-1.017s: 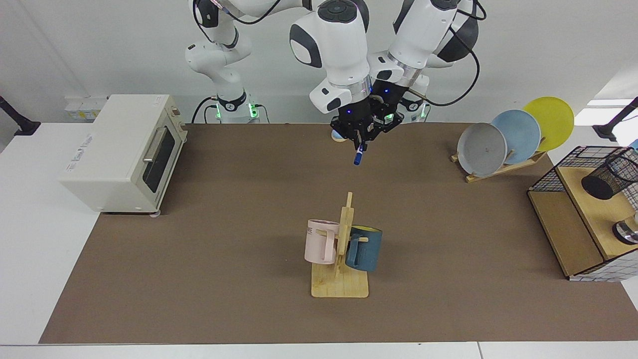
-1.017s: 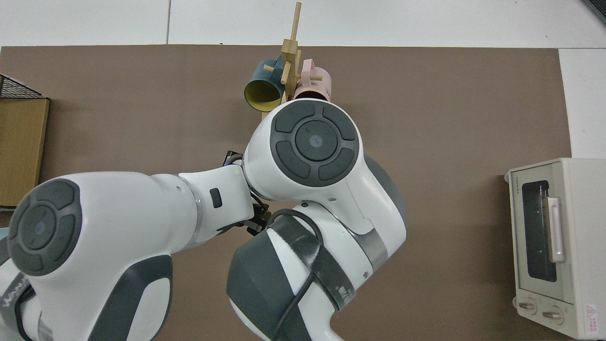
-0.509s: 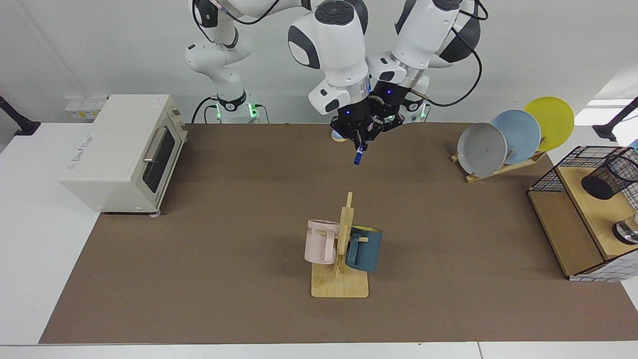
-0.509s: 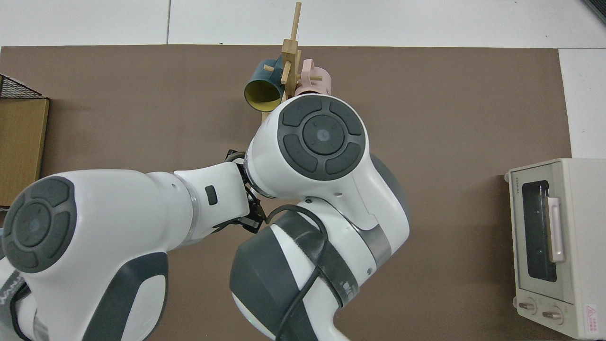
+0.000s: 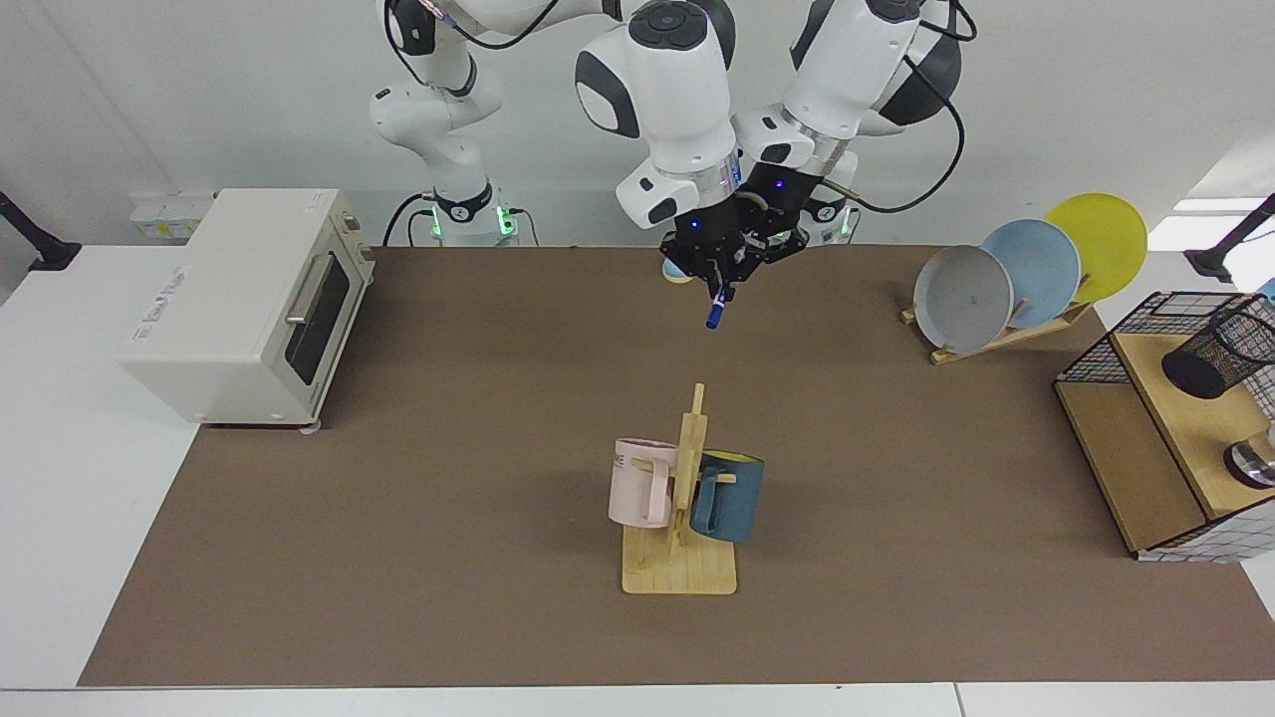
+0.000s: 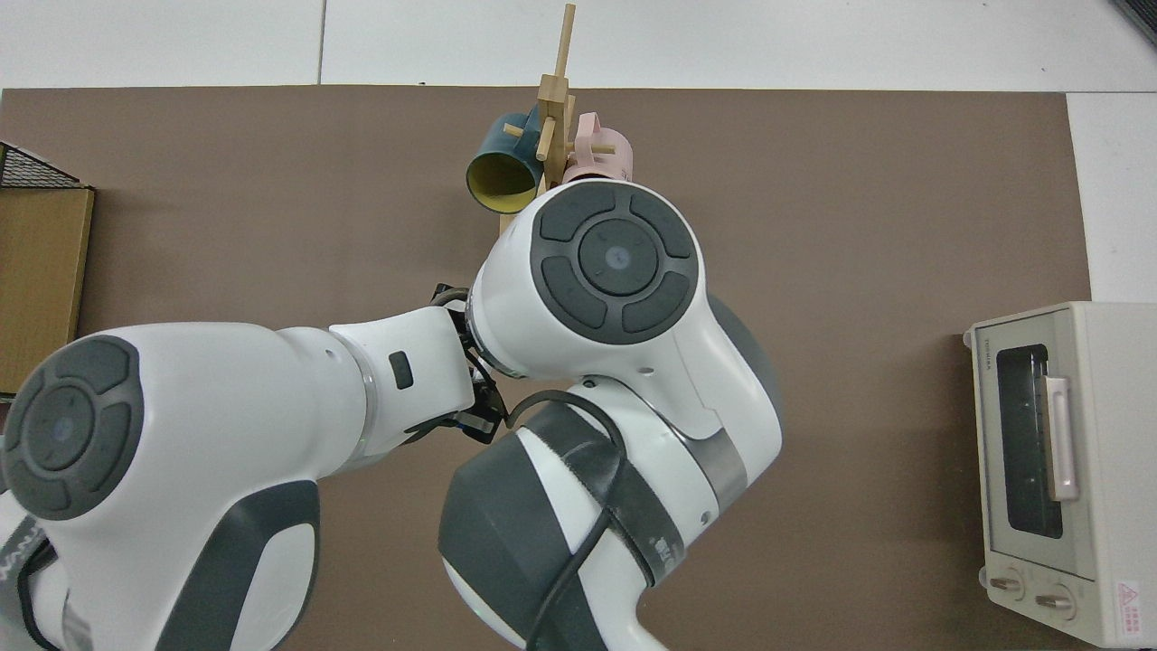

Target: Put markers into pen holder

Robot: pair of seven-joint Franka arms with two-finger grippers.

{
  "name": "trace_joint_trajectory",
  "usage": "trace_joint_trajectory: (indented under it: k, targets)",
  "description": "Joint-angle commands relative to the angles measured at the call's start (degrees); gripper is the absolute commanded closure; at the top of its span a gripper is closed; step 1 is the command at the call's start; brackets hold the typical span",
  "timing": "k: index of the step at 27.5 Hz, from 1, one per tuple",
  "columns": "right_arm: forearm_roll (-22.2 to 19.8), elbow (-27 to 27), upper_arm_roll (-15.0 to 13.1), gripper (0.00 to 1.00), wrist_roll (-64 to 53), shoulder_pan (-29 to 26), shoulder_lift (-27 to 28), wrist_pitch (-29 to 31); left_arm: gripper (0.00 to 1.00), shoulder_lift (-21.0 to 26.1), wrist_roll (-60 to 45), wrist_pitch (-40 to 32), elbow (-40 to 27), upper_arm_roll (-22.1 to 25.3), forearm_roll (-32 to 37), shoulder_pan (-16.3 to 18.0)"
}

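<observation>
Facing view: right gripper (image 5: 719, 284), clamped on the marker (image 5: 715, 311), has barely shifted since a second ago, blue end hanging down above the mat; left gripper (image 5: 772, 244) crowds beside it, its finger state unclear. Pen holder (image 5: 1210, 356) sits in the wire basket (image 5: 1096, 358), well apart. Top view hides both grippers under the arms.

White toaster oven (image 5: 247, 304) far left, wooden mug stand (image 5: 683, 528) with two mugs near centre, wooden plate rack (image 5: 1006, 334) far right, black wire-mesh pen holder (image 5: 1217, 354) in boxy wire basket (image 5: 1131, 344) at right edge.

Marker aloft, holder on shelf
Slim white blue-capped marker (image 5: 715, 311) hangs cap-down above the mat; black wire-mesh cylindrical pen holder (image 5: 1217, 354) stands tilted, well apart
</observation>
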Motion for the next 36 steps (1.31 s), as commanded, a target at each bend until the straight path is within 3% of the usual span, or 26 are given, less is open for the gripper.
trace_joint_trajectory:
  k: [1, 3, 6, 9, 19, 28, 36]
  targets:
    - [2.00, 1.27, 0.66, 0.96, 0.57, -0.28, 0.17, 1.58, 1.00, 0.19, 0.45, 0.60, -1.35, -0.42, -0.59, -1.52]
    - [2.00, 1.27, 0.66, 0.81, 0.40, -0.28, 0.17, 1.58, 1.00, 0.19, 0.45, 0.60, -1.35, -0.42, -0.59, -1.52]
    - [2.18, 1.01, 0.49, 0.35, -0.39, -0.63, -0.18, 1.58, 1.00, 0.19, 0.63, 0.43, -1.26, -0.42, -0.59, -1.52]
    - [2.00, 0.66, 0.40, 0.01, -4.51, -1.86, -1.41, 0.53, 1.00, 0.19, 0.63, 0.43, -1.17, -0.42, -0.41, -1.52]
    - [1.30, -8.83, 0.31, 0.02, -21.47, -8.00, -10.63, -4.56, 1.00, 0.19, 0.72, 0.43, -0.99, -0.33, -0.06, -0.99]
    - [-0.71, -9.54, 0.14, 0.01, -33.43, -13.81, -13.37, -11.42, 1.00, 0.02, 0.63, -0.53, -0.82, -0.16, 0.11, -0.82]
    - [-4.14, -10.77, 0.14, 0.01, -43.02, -18.47, -15.82, -15.90, 1.00, 0.02, 0.63, -7.04, 2.17, 0.46, 2.74, 1.82]
